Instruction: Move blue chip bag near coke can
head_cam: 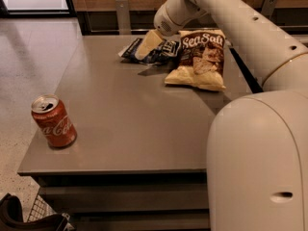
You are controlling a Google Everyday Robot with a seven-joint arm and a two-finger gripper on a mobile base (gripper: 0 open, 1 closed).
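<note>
The blue chip bag lies crumpled at the far side of the grey table, dark navy with white lettering. My gripper has come down onto it from above, its pale fingers over the bag's middle and hiding part of it. The coke can stands upright near the table's front left corner, red with white script and a silver top, far from the bag and the gripper.
A tan-and-brown "Sea Salt" chip bag lies right next to the blue bag on its right. My white arm spans the right side. The table ends at front and left edges. A wood panel and metal brackets stand behind.
</note>
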